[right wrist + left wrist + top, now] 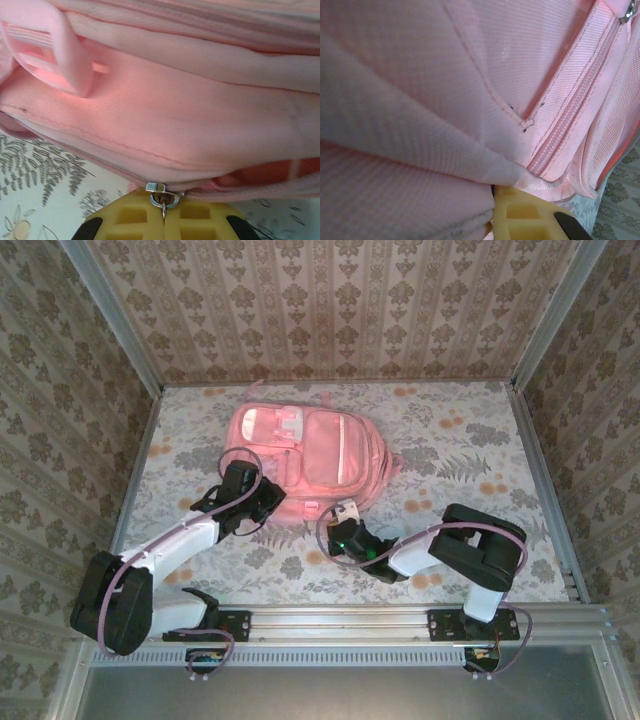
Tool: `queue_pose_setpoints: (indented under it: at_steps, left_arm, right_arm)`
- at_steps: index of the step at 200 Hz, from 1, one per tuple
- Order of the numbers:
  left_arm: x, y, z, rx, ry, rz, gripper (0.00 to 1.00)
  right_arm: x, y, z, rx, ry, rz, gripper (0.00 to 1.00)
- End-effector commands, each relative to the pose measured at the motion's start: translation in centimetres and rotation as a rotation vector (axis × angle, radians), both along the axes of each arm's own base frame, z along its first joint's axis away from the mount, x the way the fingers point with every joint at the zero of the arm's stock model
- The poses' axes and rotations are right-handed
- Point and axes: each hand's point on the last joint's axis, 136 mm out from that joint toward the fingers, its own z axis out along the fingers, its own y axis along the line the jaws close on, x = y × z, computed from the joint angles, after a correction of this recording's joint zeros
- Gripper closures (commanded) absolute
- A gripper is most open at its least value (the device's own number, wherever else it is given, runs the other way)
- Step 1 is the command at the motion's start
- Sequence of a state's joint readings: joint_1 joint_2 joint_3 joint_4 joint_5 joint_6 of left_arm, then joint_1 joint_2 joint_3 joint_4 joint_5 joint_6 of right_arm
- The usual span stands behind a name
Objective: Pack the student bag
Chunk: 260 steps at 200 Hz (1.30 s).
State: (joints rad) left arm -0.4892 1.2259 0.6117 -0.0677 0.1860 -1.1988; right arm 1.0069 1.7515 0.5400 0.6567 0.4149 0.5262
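Bag (300, 450) lies flat on the floral table (450, 470), toward the far side and a little left of centre, with its front panels facing up. From above, both arms reach its near edge: the left gripper (262, 502) at the near-left corner, the right gripper (345, 515) at the middle of the near edge. Their jaws are too small to read there. The wrist cameras settle it. The right wrist view has two yellow fingers (130, 220) pressed together on a small metal zip pull (162, 197) hanging from the bag's lower seam, with a pink buckle (60, 55) up to the left. The left wrist view shows a fold of pink fabric running into the inner edge of one yellow finger (525, 215), so this gripper looks clamped on the bag, its other finger hidden under cloth. A closed zip (570, 120) runs diagonally beside the fold.
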Motion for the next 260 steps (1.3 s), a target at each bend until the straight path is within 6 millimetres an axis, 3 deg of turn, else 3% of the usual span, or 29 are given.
queue_pose_setpoints:
  at_steps: [1,80,92,139,154,170,186,197,213,232,260]
  left_arm:
    - [1.0,2.2,0.2,0.097,-0.049,0.049,0.90]
    - [0.9,2.1,0.3,0.101,-0.065,0.028,0.90]
    - [1.3,3.0,0.5,0.107,-0.070,0.051,0.90]
    - [1.1,4.2,0.7,0.140,-0.083,0.052,0.91]
    - [1.2,4.3,1.0,0.140,-0.091,0.038,0.90]
    - [1.1,4.2,2.1,0.139,-0.098,-0.002,0.77]
    - [0.0,4.3,3.4,0.150,-0.096,-0.036,0.47]
    - [-1.2,4.6,4.0,0.132,-0.086,-0.033,0.35]
    - [-3.3,5.0,4.3,0.087,-0.060,-0.021,0.26]
    - [-5.9,6.1,3.1,0.060,0.008,0.036,0.21]
    - [-7.6,7.0,1.0,0.036,0.055,0.096,0.18]
  right_arm:
    - [-0.6,-2.6,-1.0,-0.094,0.005,-0.013,1.00]
    - [-1.2,-2.2,-0.3,-0.062,-0.004,0.095,1.00]
    - [-1.4,-2.3,-0.4,-0.069,0.002,0.121,1.00]
    - [-1.0,-5.0,-0.4,-0.125,0.023,0.081,1.00]
    - [-1.2,-4.8,-0.3,-0.127,0.035,0.105,1.00]
    - [-1.7,-3.4,-0.2,-0.136,0.069,0.179,1.00]
    - [-2.4,-1.4,0.5,-0.103,0.090,0.245,1.00]
    - [-2.7,-0.1,1.3,-0.084,0.079,0.270,1.00]
    - [-3.2,1.7,2.1,-0.062,0.079,0.293,1.00]
    - [-3.8,3.4,2.5,-0.050,0.082,0.316,1.00]
    - [-4.4,5.4,3.4,-0.008,0.068,0.329,1.00]
